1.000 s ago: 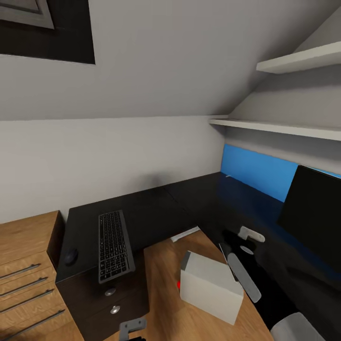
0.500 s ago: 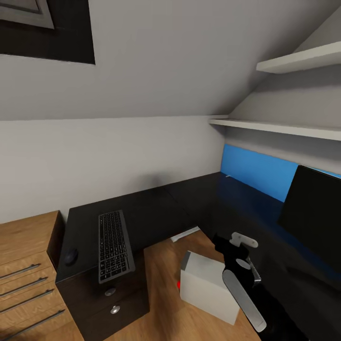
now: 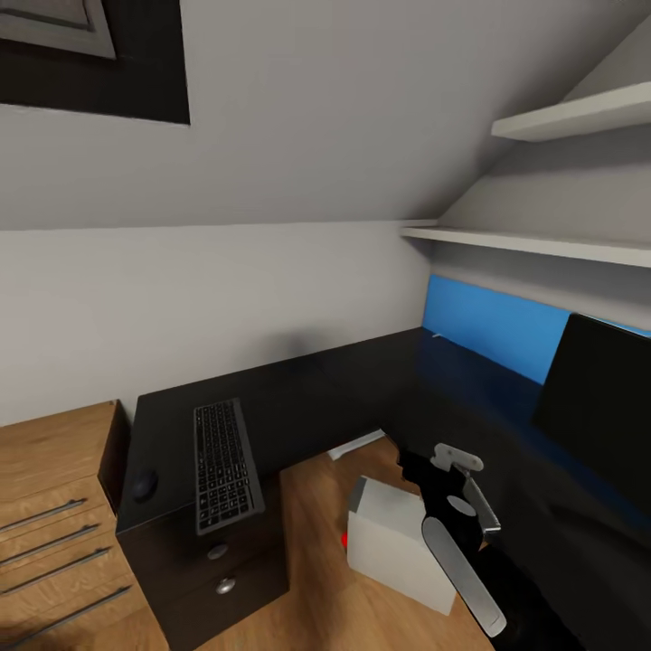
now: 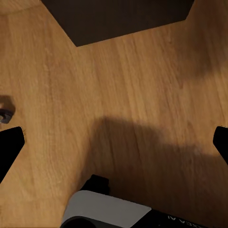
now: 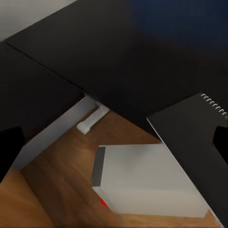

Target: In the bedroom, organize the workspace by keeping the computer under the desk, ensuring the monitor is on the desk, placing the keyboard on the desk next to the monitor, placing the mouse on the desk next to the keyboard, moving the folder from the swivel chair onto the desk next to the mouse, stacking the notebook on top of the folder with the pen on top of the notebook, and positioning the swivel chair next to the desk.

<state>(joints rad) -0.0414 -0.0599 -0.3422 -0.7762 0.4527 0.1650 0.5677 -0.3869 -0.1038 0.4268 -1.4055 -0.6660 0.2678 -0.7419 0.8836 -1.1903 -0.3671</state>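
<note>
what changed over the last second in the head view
The right gripper rose in front of the computer and holds nothing. The view shifted slightly, so the camera moved. The keyboard on the desk, the monitor and the computer stayed put.

The surface [image 3: 298, 398] is glossy black, its drawers dark with silver knobs. The keyboard [image 3: 224, 466] is dark grey with black keys. The computer [image 3: 402, 547] is pale grey, red-marked. The monitor [image 3: 601, 411] is black, against what looks like a bright blue panel [image 3: 488, 330]. The floor [image 4: 114, 104] is wood-grained.

Monitor [image 3: 604, 407] cut off by right edge; computer [image 3: 398, 542] partly hidden behind right arm; notebook [image 5: 199, 137] cropped.
</note>
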